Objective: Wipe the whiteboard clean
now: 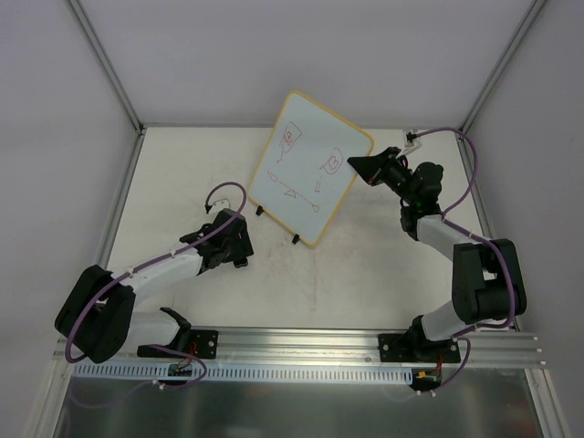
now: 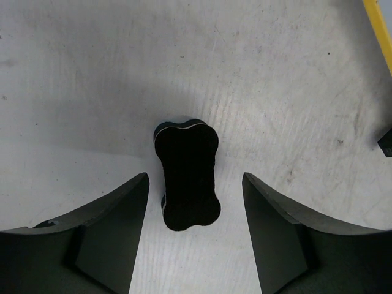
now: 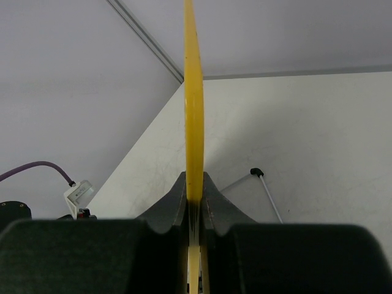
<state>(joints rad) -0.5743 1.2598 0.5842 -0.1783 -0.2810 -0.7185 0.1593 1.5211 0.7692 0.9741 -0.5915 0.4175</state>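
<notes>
The whiteboard (image 1: pixel 306 169), white with a yellow frame and red doodles, stands tilted on its two black feet (image 1: pixel 295 239) at mid-table. My right gripper (image 1: pixel 361 165) is shut on its right edge; the right wrist view shows the yellow frame (image 3: pixel 193 92) edge-on, pinched between the fingers (image 3: pixel 174 202). My left gripper (image 1: pixel 234 248) is open, low over the table to the board's left. In the left wrist view a black bone-shaped eraser (image 2: pixel 187 177) lies on the table between its spread fingers (image 2: pixel 116 214), untouched.
The board's yellow frame (image 2: pixel 380 24) and one black foot (image 2: pixel 386 141) show at the right edge of the left wrist view. A thin rod with a black tip (image 3: pixel 258 173) shows beside the board. Enclosure walls stand behind and at both sides; an aluminium rail (image 1: pixel 301 342) runs along the near edge.
</notes>
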